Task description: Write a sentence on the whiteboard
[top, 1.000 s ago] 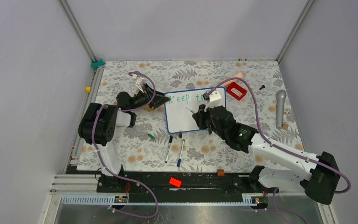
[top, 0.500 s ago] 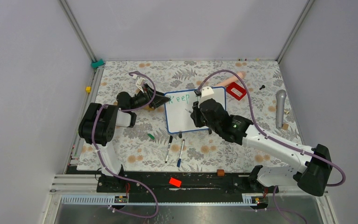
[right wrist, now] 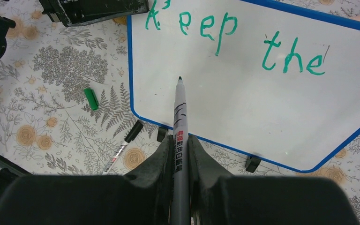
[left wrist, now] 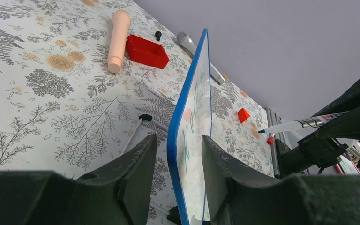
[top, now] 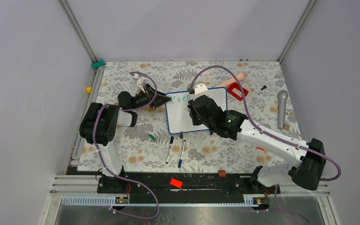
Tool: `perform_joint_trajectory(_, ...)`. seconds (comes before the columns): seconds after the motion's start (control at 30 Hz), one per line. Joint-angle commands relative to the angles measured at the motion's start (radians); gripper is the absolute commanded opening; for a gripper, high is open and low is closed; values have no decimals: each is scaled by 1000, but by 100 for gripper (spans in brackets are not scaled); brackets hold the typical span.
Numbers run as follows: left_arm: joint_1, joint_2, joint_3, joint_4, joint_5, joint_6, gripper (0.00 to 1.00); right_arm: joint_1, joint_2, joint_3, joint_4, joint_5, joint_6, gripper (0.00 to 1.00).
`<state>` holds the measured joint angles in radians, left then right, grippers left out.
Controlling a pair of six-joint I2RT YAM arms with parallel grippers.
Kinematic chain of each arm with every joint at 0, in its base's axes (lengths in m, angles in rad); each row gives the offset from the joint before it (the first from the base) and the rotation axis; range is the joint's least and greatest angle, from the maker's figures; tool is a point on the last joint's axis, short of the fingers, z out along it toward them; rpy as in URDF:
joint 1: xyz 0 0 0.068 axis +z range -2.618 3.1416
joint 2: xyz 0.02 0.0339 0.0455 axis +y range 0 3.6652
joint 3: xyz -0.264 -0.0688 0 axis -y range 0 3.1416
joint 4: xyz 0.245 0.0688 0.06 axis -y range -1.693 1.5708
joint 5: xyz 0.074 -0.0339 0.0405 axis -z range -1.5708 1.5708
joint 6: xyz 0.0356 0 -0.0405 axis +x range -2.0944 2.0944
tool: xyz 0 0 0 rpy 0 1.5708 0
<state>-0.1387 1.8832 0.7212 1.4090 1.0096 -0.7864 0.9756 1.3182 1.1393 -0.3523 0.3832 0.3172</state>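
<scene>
One glossy blue-rimmed rectangular whiteboard [right wrist: 243, 98], two green words [right wrist: 221, 35] showing. Right tool [right wrist: 180, 138] clamping one slim grey marker [right wrist: 180, 112] above whiteboard. Left tool [left wrist: 178, 140] straddling whiteboard's rim; grip unclear.

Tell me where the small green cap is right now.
In the top view the green cap lies on the floral table, just left of the whiteboard at its near left corner, up-left of the nearest spare pen.

blue-rimmed whiteboard [right wrist: 262, 108], green sentence [right wrist: 221, 35], floral table [top: 206, 154]
</scene>
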Motion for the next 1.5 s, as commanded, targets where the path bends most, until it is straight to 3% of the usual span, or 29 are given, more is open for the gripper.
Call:
perform_joint_trajectory(0.0, -4, 6, 32, 68, 21, 1, 41, 14, 55, 103, -36, 12, -17, 0)
perform_joint_trajectory(0.2, -3, 17, 45, 68, 29, -7, 32, 40, 171, 220, -92, 25, -17, 0)
perform_joint_trajectory(0.37, -4, 20, 46, 68, 32, -8, 29, 41, 221, 252, -110, 38, -11, 0)
perform_joint_trajectory(0.57, -4, 22, 48, 68, 31, -12, 17, 41, 237, 255, -115, 64, -13, 0)
perform_joint_trajectory(0.8, -4, 20, 48, 69, 32, -10, 15, 41, 258, 271, -138, 88, -13, 0)
perform_joint_trajectory(0.83, -4, 19, 47, 70, 31, -10, 7, 41, 262, 276, -143, 87, -10, 0)
perform_joint_trajectory(0.9, -4, 16, 42, 70, 25, -6, 0, 42, 272, 283, -151, 80, -4, 0)
perform_joint_trajectory(1.47, -4, 15, 38, 70, 23, -1, 0, 46, 275, 253, -145, 53, 44, 0)
